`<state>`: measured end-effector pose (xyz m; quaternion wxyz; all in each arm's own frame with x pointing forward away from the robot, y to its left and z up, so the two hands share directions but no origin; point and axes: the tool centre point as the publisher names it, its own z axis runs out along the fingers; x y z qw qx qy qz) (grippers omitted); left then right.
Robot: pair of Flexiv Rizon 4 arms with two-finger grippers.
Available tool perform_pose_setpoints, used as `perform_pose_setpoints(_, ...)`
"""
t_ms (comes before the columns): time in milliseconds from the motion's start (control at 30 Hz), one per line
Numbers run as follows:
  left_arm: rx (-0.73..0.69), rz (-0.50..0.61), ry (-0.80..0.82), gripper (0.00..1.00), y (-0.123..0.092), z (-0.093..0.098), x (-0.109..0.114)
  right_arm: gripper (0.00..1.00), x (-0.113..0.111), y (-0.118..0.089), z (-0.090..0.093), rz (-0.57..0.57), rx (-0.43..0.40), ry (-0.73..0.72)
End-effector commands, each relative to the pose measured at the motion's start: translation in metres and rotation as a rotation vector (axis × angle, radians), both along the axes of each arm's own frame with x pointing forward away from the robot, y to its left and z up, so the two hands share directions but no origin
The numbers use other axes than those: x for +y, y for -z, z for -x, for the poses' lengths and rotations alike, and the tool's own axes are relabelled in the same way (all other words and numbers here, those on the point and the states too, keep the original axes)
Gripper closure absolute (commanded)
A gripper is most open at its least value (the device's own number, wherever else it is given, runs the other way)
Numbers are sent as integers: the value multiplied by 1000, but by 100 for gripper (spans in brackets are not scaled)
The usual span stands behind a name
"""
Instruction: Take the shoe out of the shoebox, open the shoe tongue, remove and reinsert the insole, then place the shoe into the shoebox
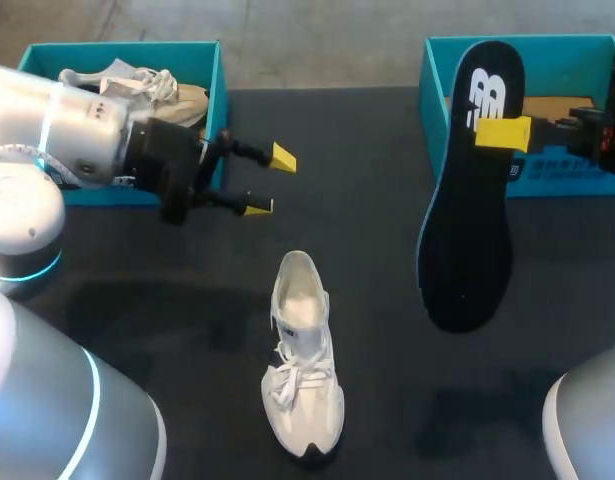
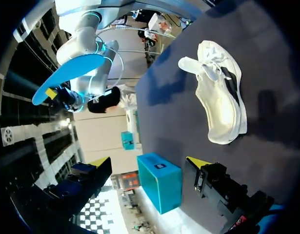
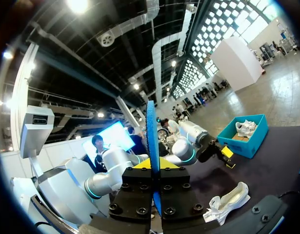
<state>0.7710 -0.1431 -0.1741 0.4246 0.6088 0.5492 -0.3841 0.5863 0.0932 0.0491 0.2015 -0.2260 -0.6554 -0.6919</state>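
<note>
Left arm (image 1: 57, 125) silver, rounded, cyan ring (image 1: 27, 270) at joint; left pincer (image 1: 270, 182) black, yellow wedge fingertips (image 1: 282, 157); right pincer (image 3: 152, 166) black block, visible screws.

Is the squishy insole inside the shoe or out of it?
Out. The right gripper holds the insole up in the air, apart from the white shoe lying on the table.

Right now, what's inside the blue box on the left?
A pale shoe with laces lies in the box. My left arm covers the box's near part, so anything there is hidden.
</note>
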Motion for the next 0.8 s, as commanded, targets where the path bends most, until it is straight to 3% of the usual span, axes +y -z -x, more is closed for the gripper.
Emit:
perform_pose_setpoints(33, -22, 81, 8, 0, -2, 1, -1, 100, -1, 4, 8, -4, 2, 15)
perform_pose_setpoints(367, -55, 182, -7, 0, -15, 2, 1, 100, -1, 4, 8, -4, 2, 15)
perform_pose_setpoints(800, -14, 230, -9, 0, -26, 6, -3, 100, -1, 4, 8, -4, 2, 15)
